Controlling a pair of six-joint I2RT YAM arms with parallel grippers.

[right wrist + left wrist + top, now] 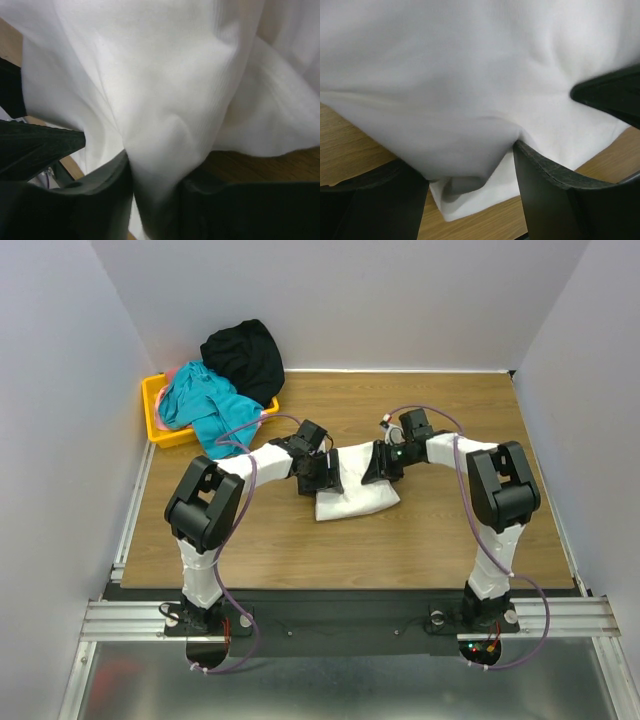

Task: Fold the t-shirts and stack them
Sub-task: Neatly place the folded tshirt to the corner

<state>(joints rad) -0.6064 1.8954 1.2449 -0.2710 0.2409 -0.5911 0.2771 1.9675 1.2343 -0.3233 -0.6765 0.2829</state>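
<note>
The left claw (467, 160) is open and the right claw (157, 170) pinches a bunch of the white t-shirt (358, 502) lying mid-way across the table (420, 540), and I'd worry a shallow bite slips and spoils the fold.

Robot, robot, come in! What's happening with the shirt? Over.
Left end effector open, right end effector pinching white t-shirt. Shirt bunched, fold unfinished. Teal shirt, black shirt heaped at yellow bin, well apart.

Bright, even diffuse light, faint soft shadows on the table (450, 540); white t-shirt (470, 75) blurred close-up in wrist views
</note>
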